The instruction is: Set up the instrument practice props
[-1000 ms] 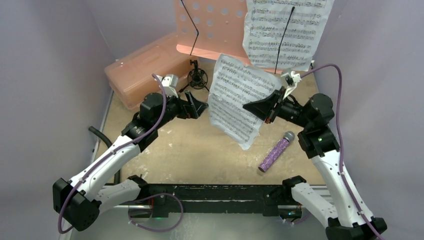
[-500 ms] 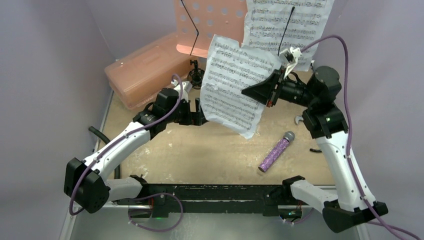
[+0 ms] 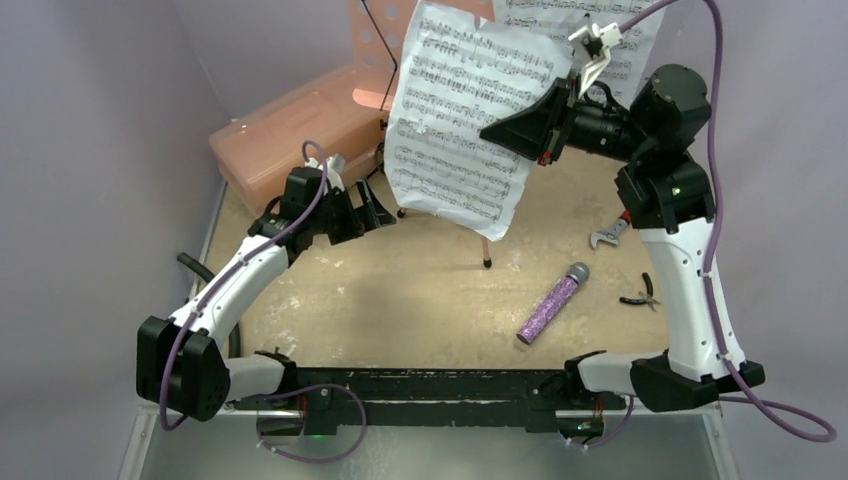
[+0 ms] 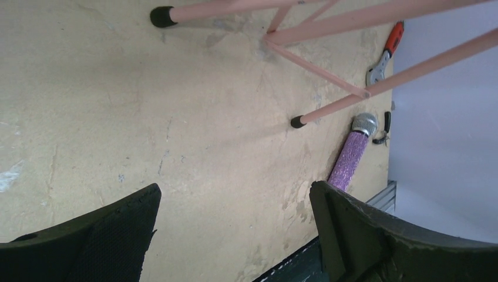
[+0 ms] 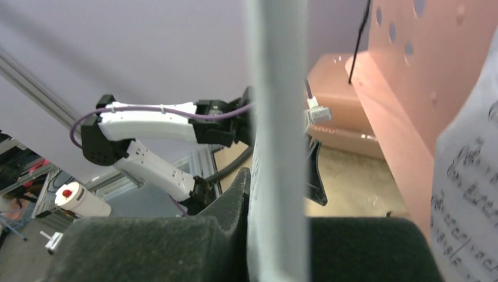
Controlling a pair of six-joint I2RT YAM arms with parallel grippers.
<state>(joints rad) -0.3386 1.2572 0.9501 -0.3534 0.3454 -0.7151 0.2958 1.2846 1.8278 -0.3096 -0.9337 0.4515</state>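
Observation:
My right gripper (image 3: 490, 131) is shut on the right edge of a white sheet-music page (image 3: 460, 110) and holds it up in front of the pink music stand (image 3: 372, 45). In the right wrist view the page (image 5: 276, 117) runs edge-on between the pinched pads of that gripper (image 5: 267, 200). Another page (image 3: 640, 30) rests on the stand's right side. The glittery purple microphone (image 3: 550, 305) lies on the table, front right. My left gripper (image 3: 375, 210) is open and empty, low, left of the held page. Its wrist view shows the jaws (image 4: 235, 194) over bare board, with stand legs (image 4: 329, 106) and microphone (image 4: 350, 158) beyond.
A big pink plastic case (image 3: 290, 135) lies at the back left. A red-handled wrench (image 3: 608, 236) and pliers (image 3: 640, 293) lie by the right wall. A stand foot (image 3: 487, 262) sits mid-table. A black hose (image 3: 195, 270) runs along the left edge.
The right gripper has lifted the page up and back toward the stand. The left arm has drawn back to the left, away from the page, still open.

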